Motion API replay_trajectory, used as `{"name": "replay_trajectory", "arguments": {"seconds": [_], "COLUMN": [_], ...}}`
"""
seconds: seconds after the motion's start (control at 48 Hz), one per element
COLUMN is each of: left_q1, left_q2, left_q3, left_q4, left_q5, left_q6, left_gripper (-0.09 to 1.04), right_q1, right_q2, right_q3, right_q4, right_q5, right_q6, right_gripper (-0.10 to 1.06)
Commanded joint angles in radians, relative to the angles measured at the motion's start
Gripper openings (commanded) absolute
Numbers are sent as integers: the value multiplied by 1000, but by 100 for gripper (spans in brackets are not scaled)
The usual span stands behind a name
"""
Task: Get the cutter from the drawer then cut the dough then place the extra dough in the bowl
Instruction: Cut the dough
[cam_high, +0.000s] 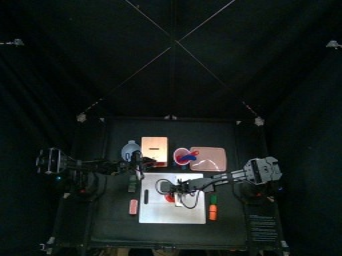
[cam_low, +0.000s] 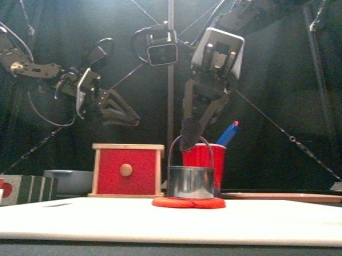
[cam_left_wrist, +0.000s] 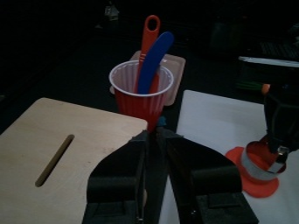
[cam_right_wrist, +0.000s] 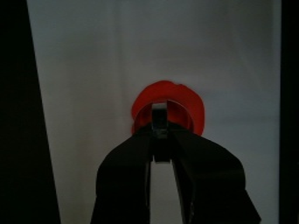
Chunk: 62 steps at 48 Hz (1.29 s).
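Both pairs of your jaws are clenched: the right on the cutter (cam_low: 191, 181) atop the dough (cam_low: 189, 203), the left empty.

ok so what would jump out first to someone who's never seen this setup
The metal cutter stands on the red dough at the middle of the white board, with the right gripper shut on its wire handle from above. Just behind is the red cup with a blue knife sticking out. To the left stands the wooden box with its red drawer front.
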Motion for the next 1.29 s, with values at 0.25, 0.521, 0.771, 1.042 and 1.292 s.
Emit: {"name": "replay_trajectory", "arguments": {"seconds": [0.25, 0.521, 0.771, 1.042, 1.292], "left_q1": [2, 2, -3, -5, -81], "left_q2": [-9, -9, -6, -3, 9], "left_q3": [-11, -9, -5, -3, -9], "left_q4": [-5, -20, -18, -18, -17], "left_q5": [-11, -11, -12, -17, -63], "left_q6": [0, 0, 8, 5, 3], "left_gripper": [61, 61, 62, 73, 82], "right_q1": [-5, -8, -9, -5, 12], "right_q2": [6, 9, 5, -54, -175], "right_q3": [-21, -23, -20, -17, 115], "right_q4": [-17, -64, -104, -117, -176], "right_q5": [-8, -6, -17, -77, -272], "right_q6": [0, 0, 3, 18, 15], "right_gripper": [50, 53, 74, 83, 83]}}
